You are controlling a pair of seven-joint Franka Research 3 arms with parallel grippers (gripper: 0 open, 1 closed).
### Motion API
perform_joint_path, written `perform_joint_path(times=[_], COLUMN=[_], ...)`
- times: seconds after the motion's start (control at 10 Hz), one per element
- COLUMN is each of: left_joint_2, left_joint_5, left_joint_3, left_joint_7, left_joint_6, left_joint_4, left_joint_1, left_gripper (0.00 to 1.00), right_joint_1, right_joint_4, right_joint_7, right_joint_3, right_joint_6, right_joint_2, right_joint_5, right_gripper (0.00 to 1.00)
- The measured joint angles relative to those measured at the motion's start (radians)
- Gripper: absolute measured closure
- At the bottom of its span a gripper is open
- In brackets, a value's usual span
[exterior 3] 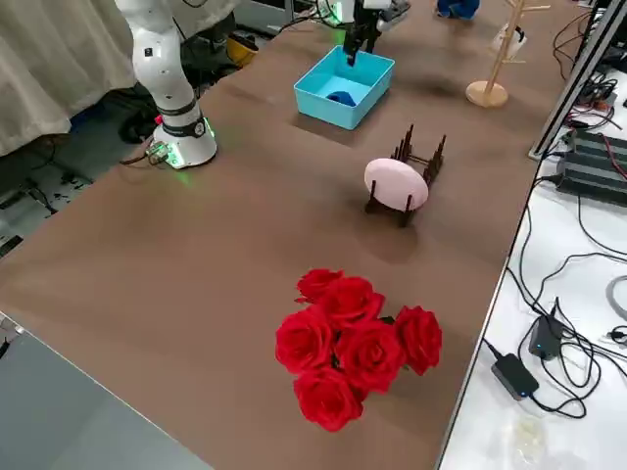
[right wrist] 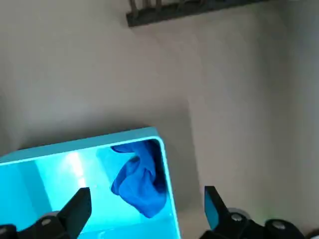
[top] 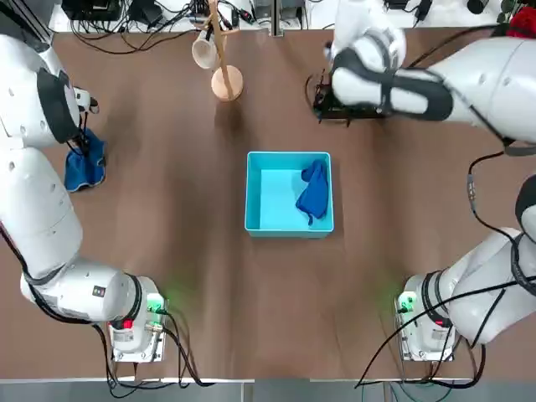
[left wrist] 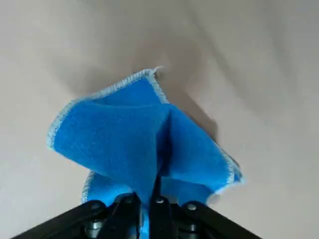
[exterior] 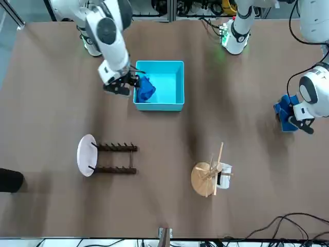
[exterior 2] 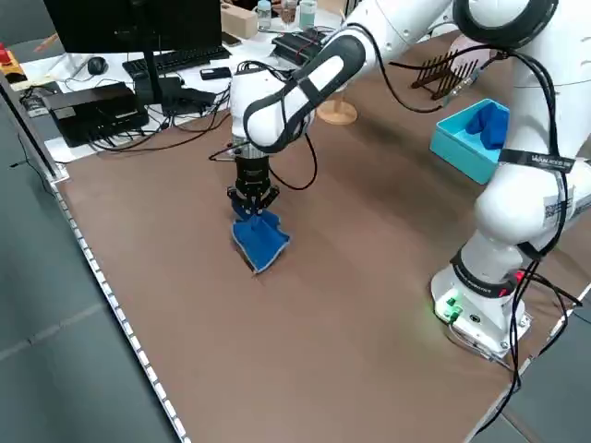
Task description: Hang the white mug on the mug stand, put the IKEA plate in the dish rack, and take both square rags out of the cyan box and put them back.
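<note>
in the top view the right arm hides the rack, and its hand is hard to make out; the front view shows the plate [exterior: 87, 155] in the dish rack [exterior: 117, 148] and the mug [exterior: 224, 176] on its stand [exterior: 204, 179]. the right hand [right wrist: 149, 211] is wide open by the cyan box [top: 289, 226], one rag [top: 314, 191] inside. the left hand [left wrist: 144, 199], closed, grips the other rag [left wrist: 134, 139] above the table [top: 193, 276].

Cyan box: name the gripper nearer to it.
Right. The right gripper is open beside the cyan box; the left gripper is far off to the left, clamped on a rag.
</note>
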Motion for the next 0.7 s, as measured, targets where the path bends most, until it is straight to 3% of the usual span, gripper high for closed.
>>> perform_joint_path(times=[0.1,0.3,0.7], left_joint_2=[0.004,0.007,-0.025], left_joint_5=[-0.064,-0.154,-0.160], left_joint_3=[-0.027,-0.149,-0.436], left_joint_7=[0.004,-0.034,-0.337], left_joint_6=[0.001,0.003,0.006], left_joint_4=[0.005,0.013,0.048], left_joint_1=[0.001,-0.003,-0.003], left_gripper=[0.95,0.95,0.95], right_joint_1=[0.036,0.091,0.157], right_joint_4=[-0.049,-0.115,-0.175], right_joint_7=[0.040,0.080,0.134], right_joint_3=[0.000,-0.002,-0.004], right_joint_6=[0.066,0.177,0.323], right_joint_2=[0.013,0.053,0.141], right_joint_5=[0.000,-0.001,-0.002], right_gripper=[0.00,0.00,0.00])
